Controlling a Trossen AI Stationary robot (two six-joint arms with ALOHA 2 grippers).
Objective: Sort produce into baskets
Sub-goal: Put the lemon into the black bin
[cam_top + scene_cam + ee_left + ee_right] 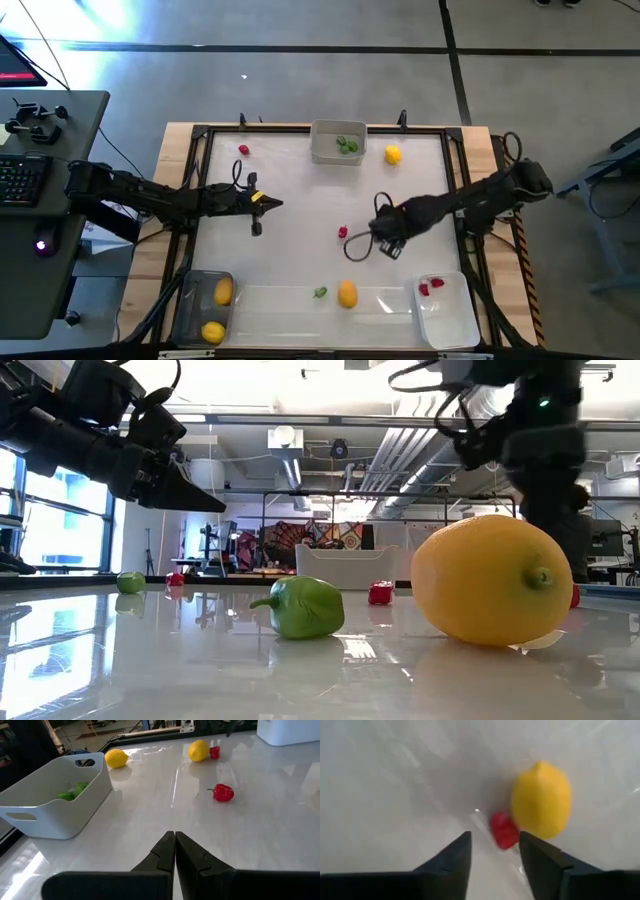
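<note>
I have the right gripper (388, 246) over mid-table, fingers apart and empty, and its wrist view looks down on a red piece (503, 830) lying just ahead of the fingertips, touching or nearly touching a lemon (541, 800) beyond it. From above I can't match that pair with confidence; the red piece (343, 232) I see there sits just off the gripper at nine o'clock, alone.

It looks to me like hollow plastic: light, stiff, glossy, and likely to skate on this shiny table if I nudge it before closing. I'd straddle its widest part and close gently, pads square, so it doesn't squirt sideways into the lemon. Its long axis in the wrist view runs roughly along my line of approach, blunt end towards the fingers; I can't make out a stem.

The white bin (448, 310), at five o'clock on the table, already holds red pieces, so that is where I judge it belongs.

The left gripper (268, 202) waits at nine o'clock, fingers pressed together, holding nothing. Other lemons lie in the dark bin (192, 300) at seven, greens in the grey bin (322, 148) at twelve
</note>
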